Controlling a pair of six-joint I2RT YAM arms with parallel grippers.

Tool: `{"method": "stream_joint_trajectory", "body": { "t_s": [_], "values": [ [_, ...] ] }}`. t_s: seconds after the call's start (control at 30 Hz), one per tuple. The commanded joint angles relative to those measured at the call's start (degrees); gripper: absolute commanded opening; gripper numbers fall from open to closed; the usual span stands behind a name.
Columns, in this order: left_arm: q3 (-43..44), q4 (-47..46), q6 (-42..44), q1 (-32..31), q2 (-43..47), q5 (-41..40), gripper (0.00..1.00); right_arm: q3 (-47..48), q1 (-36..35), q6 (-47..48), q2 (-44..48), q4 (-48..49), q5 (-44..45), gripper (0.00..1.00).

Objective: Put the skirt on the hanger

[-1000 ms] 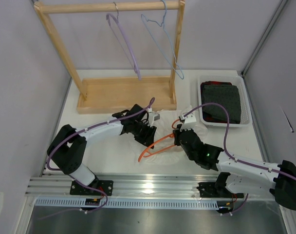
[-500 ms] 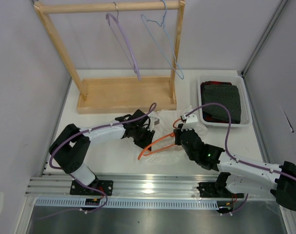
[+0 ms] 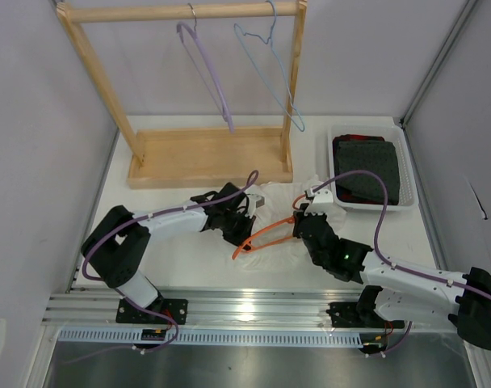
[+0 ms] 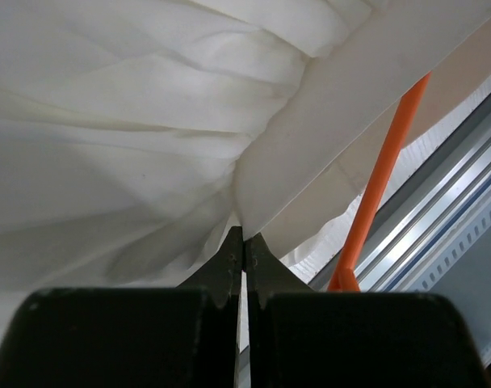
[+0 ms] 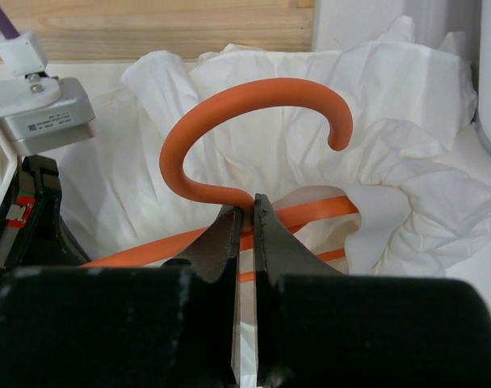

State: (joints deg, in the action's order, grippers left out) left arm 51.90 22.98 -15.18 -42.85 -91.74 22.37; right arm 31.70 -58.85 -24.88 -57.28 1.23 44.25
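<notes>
The white ruffled skirt lies bunched on the table between the two arms. Its folds fill the left wrist view. My left gripper is shut, and its tips pinch an edge of the skirt fabric. The orange hanger slants across the skirt, with one shoulder end poking out towards the near rail. My right gripper is shut on the hanger's neck, just below the hook. The hanger's bars run partly inside the skirt.
A wooden rack stands at the back with a lilac hanger and a pale blue wire hanger on its bar. A white bin holding dark folded cloth sits at the right. The metal rail runs along the near edge.
My left gripper moved down onto the skirt and closed on its fabric. The right gripper has kept its hold and raised the hanger's hook end slightly.
</notes>
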Motion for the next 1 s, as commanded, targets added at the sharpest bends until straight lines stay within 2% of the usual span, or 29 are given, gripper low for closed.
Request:
{"method": "stream_joint_trajectory", "body": {
  "t_s": [0.0,0.47,0.97],
  "values": [
    [-1.4,-0.2,-0.3,-0.4,2.1,1.0,0.0,-0.3,1.3,-1.0,-0.3,4.2,6.5,0.0],
    [-5.1,3.3,0.8,2.9,11.3,1.8,0.0,-2.9,5.5,-1.7,0.1,3.6,7.7,0.0],
    [-8.0,6.1,1.7,3.5,15.9,2.5,0.0,1.1,8.0,-6.8,-2.2,-1.1,9.9,0.0]
  ]
}}
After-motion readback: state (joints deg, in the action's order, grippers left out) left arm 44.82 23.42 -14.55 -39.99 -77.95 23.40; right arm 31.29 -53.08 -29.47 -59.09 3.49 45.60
